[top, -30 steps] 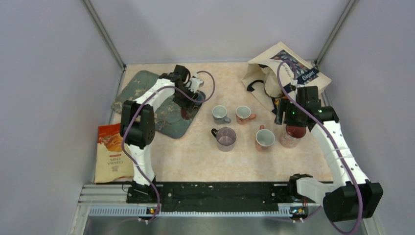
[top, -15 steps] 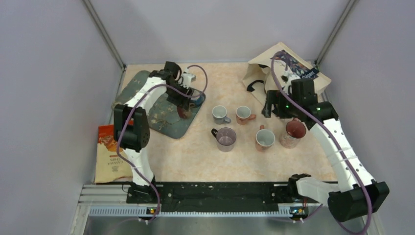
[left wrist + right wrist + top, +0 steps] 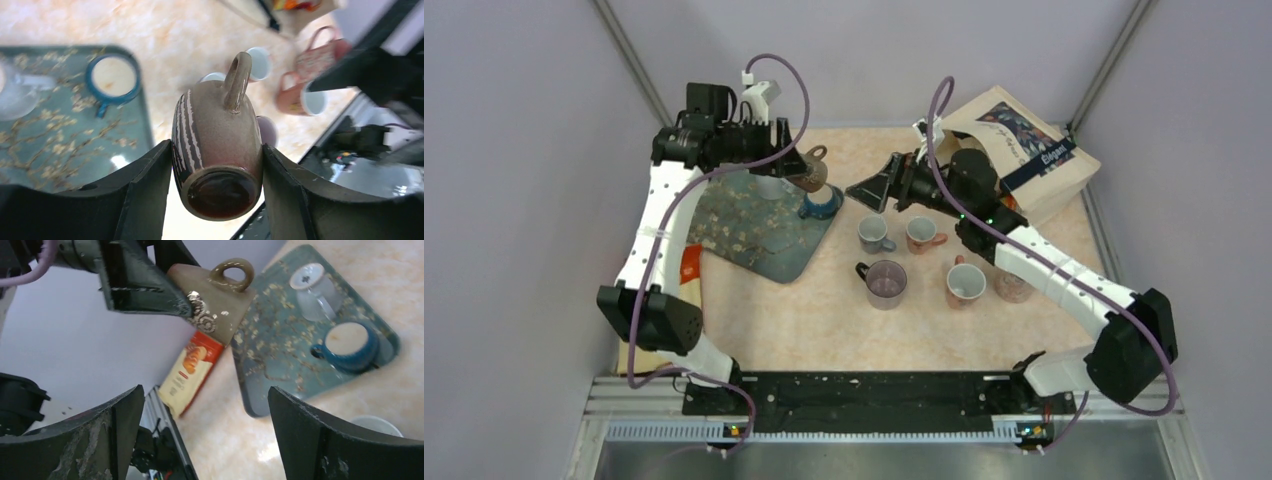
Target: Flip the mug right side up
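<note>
Hanging above the far edge of the teal blossom-patterned tray, the brown striped mug lay on its side in the air with its handle up, clamped between the 2 fingers of the left gripper. A dark glossy round end faced the left wrist camera, though whether that was the mouth or the base was hard to tell. On the tray sat a blue cup, upside down with its pale cream base facing up, and just beside it a clear cup that stood upside down. On the table to the right of the tray stood 5 upright mugs: a grey mug, an orange mug, a purple translucent mug, a pink mug and a patterned pink mug partly hidden under the right arm; the 4 whose insides showed looked empty. A tan tote bag lay at the far right corner, with a dark strip across it reading "Elegant". An orange snack bag lay left of the tray, its print too small to read. The right gripper hung in the air near the brown mug with its jaws spread wide, holding and touching nothing.
</note>
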Controlling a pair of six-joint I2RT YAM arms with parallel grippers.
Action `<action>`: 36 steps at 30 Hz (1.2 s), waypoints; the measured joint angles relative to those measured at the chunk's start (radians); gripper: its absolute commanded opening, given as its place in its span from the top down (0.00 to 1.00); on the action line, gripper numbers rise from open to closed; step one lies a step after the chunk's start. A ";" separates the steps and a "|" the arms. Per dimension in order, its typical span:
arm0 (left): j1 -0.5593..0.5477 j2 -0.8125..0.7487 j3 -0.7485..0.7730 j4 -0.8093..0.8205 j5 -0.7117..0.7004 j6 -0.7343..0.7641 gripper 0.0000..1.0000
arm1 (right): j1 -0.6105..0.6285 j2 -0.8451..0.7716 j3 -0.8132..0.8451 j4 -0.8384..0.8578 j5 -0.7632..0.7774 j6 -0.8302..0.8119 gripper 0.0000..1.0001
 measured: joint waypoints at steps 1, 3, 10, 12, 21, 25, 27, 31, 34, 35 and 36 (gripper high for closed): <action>-0.001 -0.014 0.013 0.002 0.026 -0.019 1.00 | 0.001 0.022 -0.004 0.071 -0.008 0.041 0.14; -0.005 -0.045 0.035 0.017 0.083 -0.059 1.00 | 0.002 0.059 -0.011 0.197 -0.012 0.121 0.19; -0.028 -0.082 0.061 0.051 0.178 -0.139 1.00 | 0.002 0.131 -0.014 0.516 -0.008 0.396 0.34; -0.039 -0.081 0.064 0.059 0.193 -0.162 1.00 | 0.002 0.148 -0.019 0.598 -0.008 0.469 0.36; -0.075 -0.081 0.083 0.107 0.243 -0.220 1.00 | 0.015 0.227 -0.018 0.744 -0.040 0.657 0.54; -0.079 -0.071 0.083 0.133 0.271 -0.243 1.00 | 0.020 0.230 -0.018 0.814 -0.052 0.717 0.82; -0.081 -0.069 0.083 0.154 0.306 -0.259 1.00 | 0.018 0.241 -0.018 0.845 -0.054 0.742 1.00; -0.077 -0.066 0.082 0.164 0.357 -0.293 1.00 | 0.018 0.263 -0.016 0.936 -0.071 0.800 1.00; -0.077 -0.064 0.079 0.187 0.380 -0.298 0.91 | 0.018 0.263 -0.016 0.955 -0.071 0.808 1.00; -0.076 -0.064 0.075 0.193 0.384 -0.298 0.67 | 0.018 0.262 -0.016 0.954 -0.071 0.805 1.00; -0.075 -0.064 0.072 0.196 0.386 -0.295 0.44 | 0.018 0.261 -0.016 0.950 -0.070 0.796 1.00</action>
